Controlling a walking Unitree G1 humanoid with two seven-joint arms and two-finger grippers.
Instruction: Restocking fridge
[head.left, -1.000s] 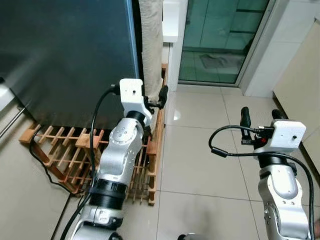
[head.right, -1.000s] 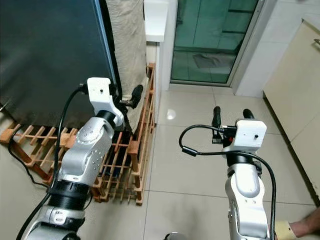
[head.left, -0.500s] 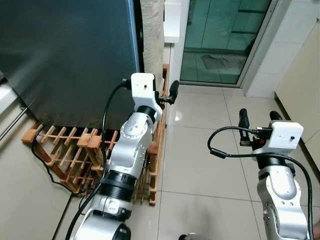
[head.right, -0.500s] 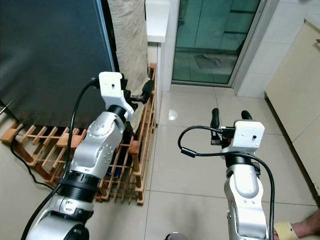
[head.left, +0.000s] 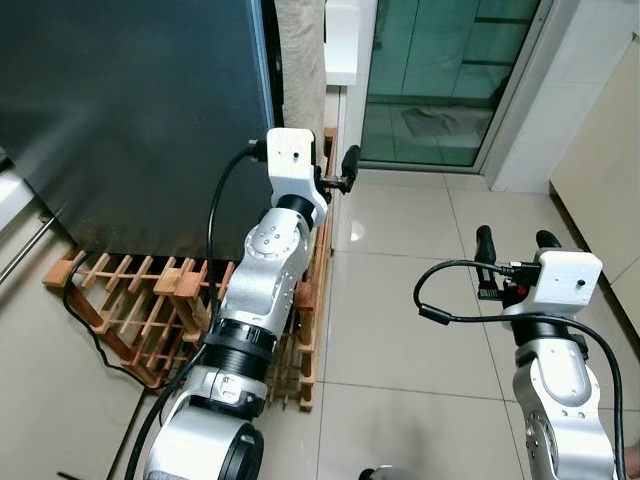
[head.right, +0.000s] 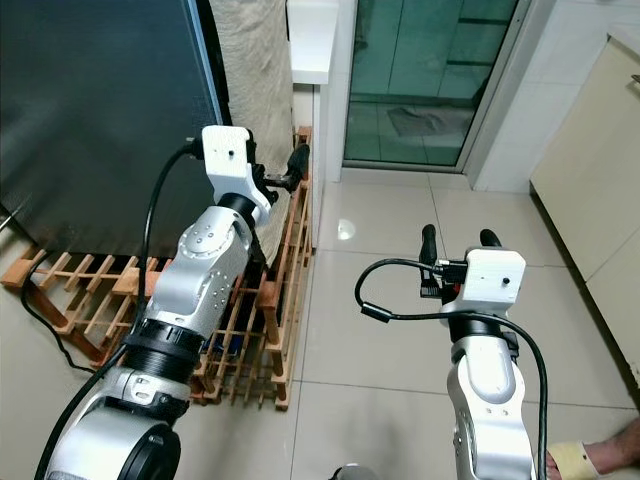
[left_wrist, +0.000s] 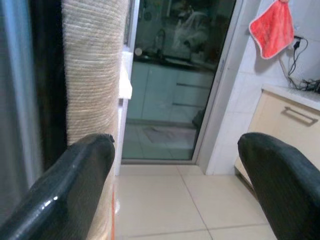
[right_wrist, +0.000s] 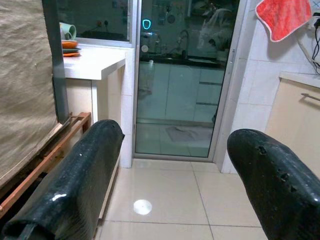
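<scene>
The fridge (head.left: 130, 110) stands on the left, its dark door closed. A beige woven cover (head.left: 300, 70) hangs along its right side. My left gripper (head.left: 338, 172) is raised beside the fridge's right edge, close to that cover, open and empty. In the left wrist view its fingers (left_wrist: 75, 175) stand wide apart, with the cover (left_wrist: 92, 65) just beyond one of them. My right gripper (head.left: 515, 242) is held over the tiled floor on the right, also open and empty, with its fingers (right_wrist: 75, 180) pointing at the glass door.
A wooden slat rack (head.left: 130, 310) lies at the fridge's foot, with a black cable (head.left: 85, 325) beside it. Ahead are a glass sliding door (head.left: 440, 80) and a white counter (head.left: 342, 40). A cream cabinet (head.left: 600, 170) lines the right. A person's foot (head.right: 590, 462) shows at the bottom right.
My left arm has lifted and swung forward and right, bringing its gripper up to the fridge's right edge. The right gripper has sunk slightly.
</scene>
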